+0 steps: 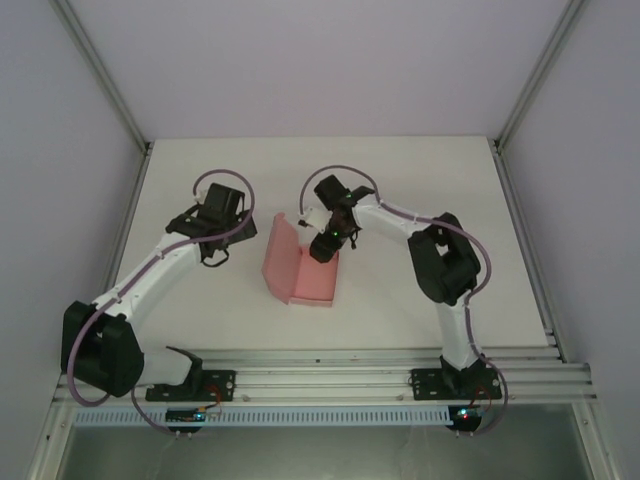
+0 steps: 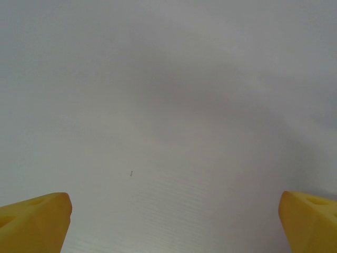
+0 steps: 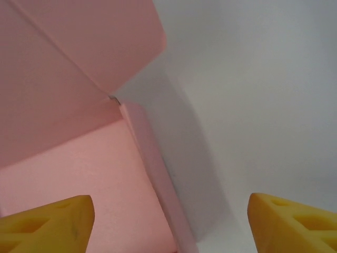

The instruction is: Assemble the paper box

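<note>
Paper box (image 1: 305, 270) lies mid-bench (image 1: 420, 180), half folded, with a tall panel raised on its left. My right hand (image 1: 327, 245) hangs released over its far right corner, straddling a low side wall (image 3: 152, 174). My left hand (image 1: 213, 252) is released over bare bench, just left of the box. Still at the folding step, I judge. Next I need to pinch that wall.

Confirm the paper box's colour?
Plain pale pink, no pattern. The paper box shows best in the right wrist view.
</note>
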You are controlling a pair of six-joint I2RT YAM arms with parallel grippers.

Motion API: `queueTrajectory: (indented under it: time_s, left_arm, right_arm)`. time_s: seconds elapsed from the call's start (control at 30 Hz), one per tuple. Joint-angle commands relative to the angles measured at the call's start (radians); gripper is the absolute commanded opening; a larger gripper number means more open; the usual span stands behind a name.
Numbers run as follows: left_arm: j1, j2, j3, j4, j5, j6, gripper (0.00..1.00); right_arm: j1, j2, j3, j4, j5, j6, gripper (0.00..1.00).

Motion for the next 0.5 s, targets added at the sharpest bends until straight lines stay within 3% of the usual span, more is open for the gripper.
queueTrajectory:
  time_s: [0.0,0.17,0.27,0.37,0.47]
  left_arm:
    - [0.006,-0.022,-0.004,-0.016,0.018,-0.009,0.99]
    - [0.007,-0.036,0.002,-0.014,0.019,-0.005,0.99]
    - [0.006,-0.057,0.003,0.0,0.02,-0.008,1.0]
    - [0.007,-0.073,0.01,0.028,0.027,-0.005,1.0]
    - [0.007,-0.075,0.017,0.043,0.042,-0.004,1.0]
  right_arm:
    - [0.004,0.035,0.047,-0.057,0.008,-0.005,0.41]
    - [0.004,0.013,0.016,-0.001,0.1,0.126,0.08]
    - [0.008,-0.049,-0.054,0.061,0.22,0.286,0.0]
    - [0.016,-0.101,-0.114,0.057,0.348,0.515,0.0]
    - [0.034,-0.124,-0.142,-0.072,0.439,0.833,0.0]
